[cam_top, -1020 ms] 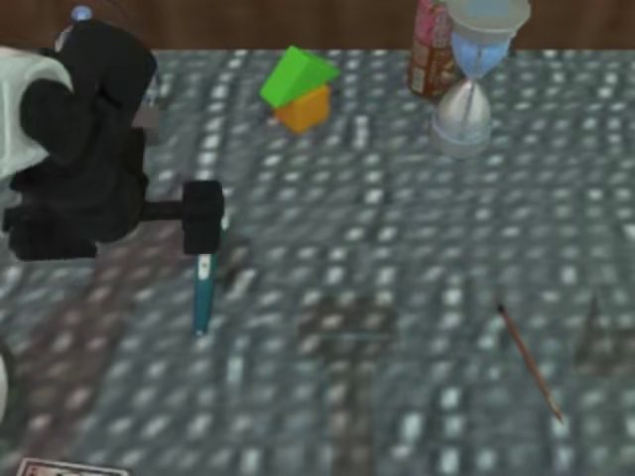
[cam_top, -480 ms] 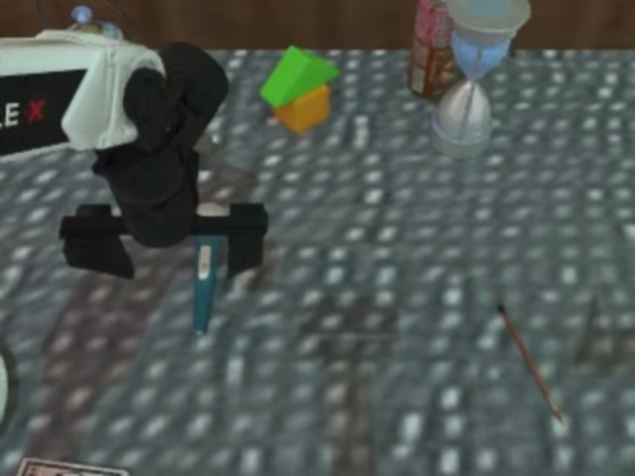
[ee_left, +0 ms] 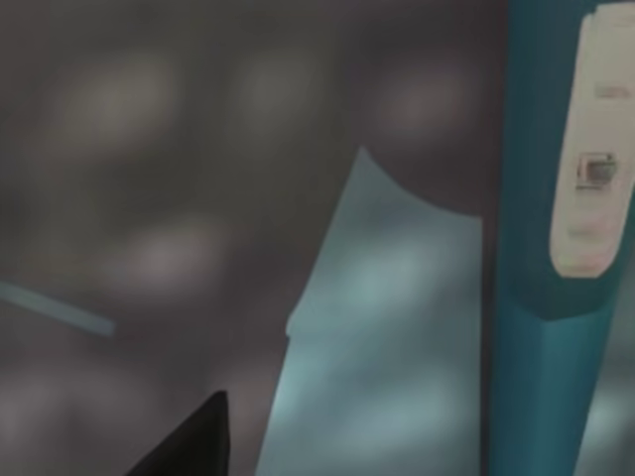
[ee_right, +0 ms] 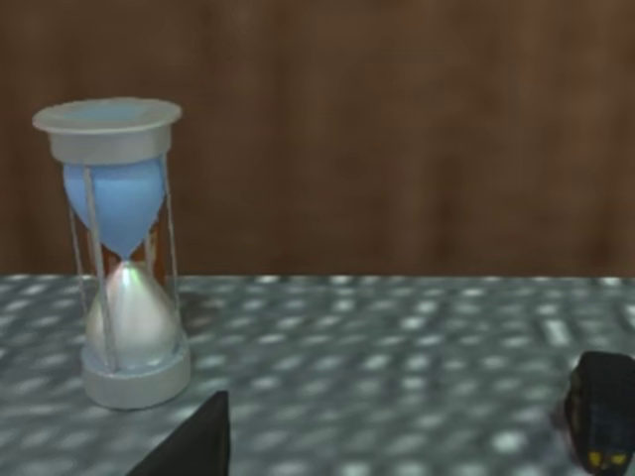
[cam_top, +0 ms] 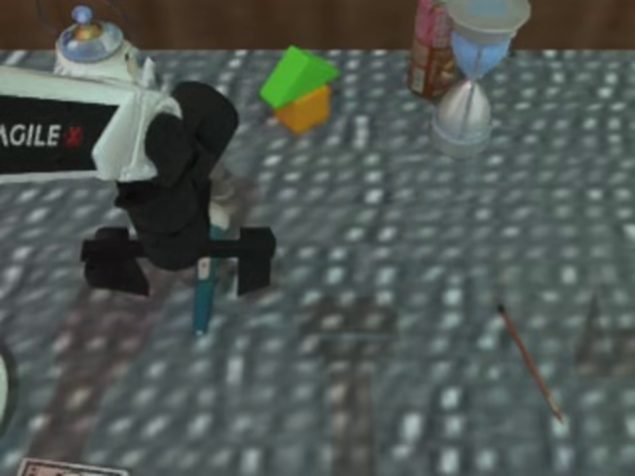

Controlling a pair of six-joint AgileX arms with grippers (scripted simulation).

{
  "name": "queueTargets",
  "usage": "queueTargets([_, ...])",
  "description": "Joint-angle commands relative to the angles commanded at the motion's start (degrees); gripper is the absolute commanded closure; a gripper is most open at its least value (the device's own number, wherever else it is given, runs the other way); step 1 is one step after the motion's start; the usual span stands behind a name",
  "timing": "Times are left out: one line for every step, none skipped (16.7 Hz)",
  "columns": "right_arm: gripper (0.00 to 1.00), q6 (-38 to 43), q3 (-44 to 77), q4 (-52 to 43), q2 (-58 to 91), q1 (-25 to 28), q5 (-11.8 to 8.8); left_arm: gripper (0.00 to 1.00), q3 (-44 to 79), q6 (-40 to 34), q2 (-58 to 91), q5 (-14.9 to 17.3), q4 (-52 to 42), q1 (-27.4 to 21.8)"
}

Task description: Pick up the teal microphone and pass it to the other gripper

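The teal microphone [cam_top: 202, 293] lies flat on the table [cam_top: 417, 297], in its left half, with its long handle running toward the near edge and its white head hidden under our left arm. In the left wrist view the handle [ee_left: 541, 297] fills one side of the picture from very close, and we can see its white switch panel [ee_left: 593, 149] with a small grey square on it; any marks there are too small to read.

Our left gripper [cam_top: 179, 260] is directly over the upper part of the microphone. Its two black fingers are spread wide, one on each side of the handle, and the handle sits between them but nearer the finger [cam_top: 254, 258] toward the table's centre. We see nothing grasped; whether either finger touches the handle we cannot tell. A dark fingertip [ee_left: 189, 441] shows at the edge of the left wrist view.

The white forearm carries a black band with white lettering reading "AGILE" [cam_top: 30, 136] followed by a red mark.

Farther off stand a green and orange block [cam_top: 298, 89], an hourglass [cam_top: 476, 74] beside a red carton [cam_top: 432, 45] whose print we cannot read, and a thin brown pencil [cam_top: 529, 362] toward the right.

Our right arm is outside the top view; its wrist camera faces the hourglass [ee_right: 124, 248].
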Motion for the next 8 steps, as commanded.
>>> queueTargets([0.00, 0.0, 0.0, 0.0, 0.0, 0.0, 0.0, 0.00, -0.9, 0.1, 1.7, 0.0, 2.8, 0.1])
queueTargets([0.00, 0.0, 0.0, 0.0, 0.0, 0.0, 0.0, 0.00, -1.8, 0.2, 3.3, 0.0, 5.4, 0.1])
queueTargets([0.00, 0.0, 0.0, 0.0, 0.0, 0.0, 0.0, 0.00, -2.6, 0.2, 4.7, 0.1, 7.5, 0.2])
queueTargets([0.00, 0.0, 0.0, 0.0, 0.0, 0.0, 0.0, 0.00, -3.1, 0.3, 5.8, 0.1, 9.0, 0.2])
queueTargets([0.00, 0.0, 0.0, 0.0, 0.0, 0.0, 0.0, 0.00, -3.5, 0.3, 6.5, 0.1, 9.9, 0.2])
queueTargets([0.00, 0.0, 0.0, 0.0, 0.0, 0.0, 0.0, 0.00, -3.6, 0.3, 6.7, 0.1, 10.1, 0.2])
queueTargets([0.00, 0.0, 0.0, 0.0, 0.0, 0.0, 0.0, 0.00, -3.6, 0.3, 6.7, 0.1, 10.1, 0.2])
queueTargets([0.00, 0.0, 0.0, 0.0, 0.0, 0.0, 0.0, 0.00, -3.6, 0.3, 6.7, 0.1, 10.1, 0.2])
